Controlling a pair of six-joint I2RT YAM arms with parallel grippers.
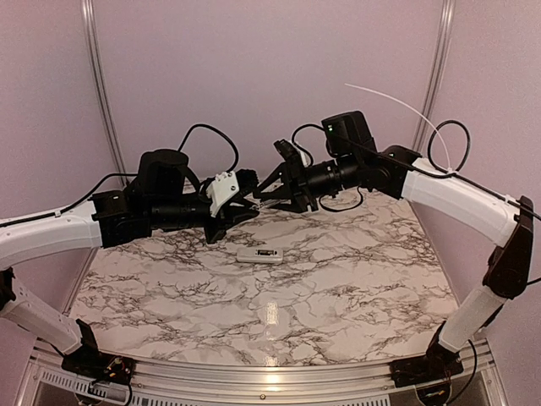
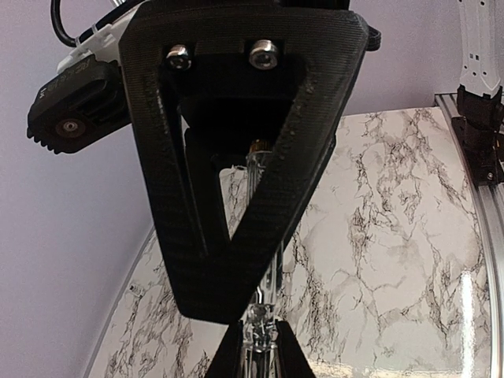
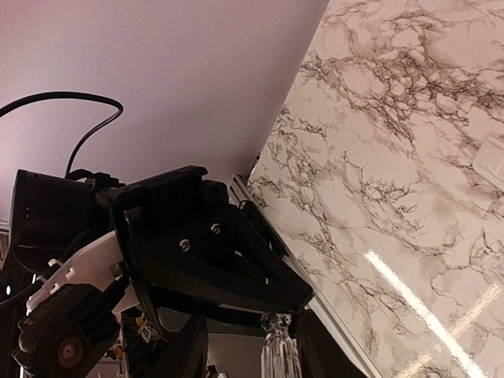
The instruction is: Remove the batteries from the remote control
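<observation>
The white remote control [image 1: 259, 254] lies flat on the marble table [image 1: 355, 288], below both grippers and apart from them. A battery shows in its open compartment. My left gripper [image 1: 251, 200] [image 2: 260, 342] is held in the air, shut on a clear-handled tool [image 2: 262, 315] whose slim shaft runs toward the other gripper. My right gripper [image 1: 270, 189] [image 3: 246, 354] faces it tip to tip. Its fingers stand on either side of the tool's clear knobbed end [image 3: 277, 342], with a gap showing on the left side.
Lilac walls close in the table at the back and sides, with metal rails [image 1: 100, 76] in the corners. A thin white cable [image 1: 397, 101] arcs above the right arm. An aluminium frame [image 1: 270, 389] runs along the near edge.
</observation>
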